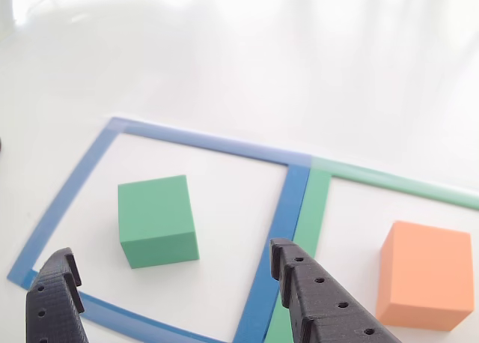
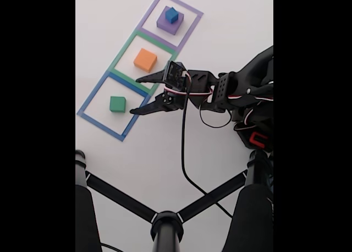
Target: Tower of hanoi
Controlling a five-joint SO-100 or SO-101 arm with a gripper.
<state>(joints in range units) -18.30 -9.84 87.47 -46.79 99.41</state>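
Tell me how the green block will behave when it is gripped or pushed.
The green block looks matte and flat-sided, so the open end effector should probably hold it without slipping. It sits flat on one face, so a push would likely slide it, not roll it. It looks like foam, perhaps light, and might skid on the glossy table.

My green block (image 1: 157,222) and orange block (image 1: 425,275) look matt and foam-like; the white table (image 1: 262,58) is glossy; my gripper (image 1: 176,279) is ridged black plastic.

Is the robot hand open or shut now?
Open. In the other view, the two black fingers of the hand stand wide apart with bare table between them, holding nothing; the green block sits untouched ahead.
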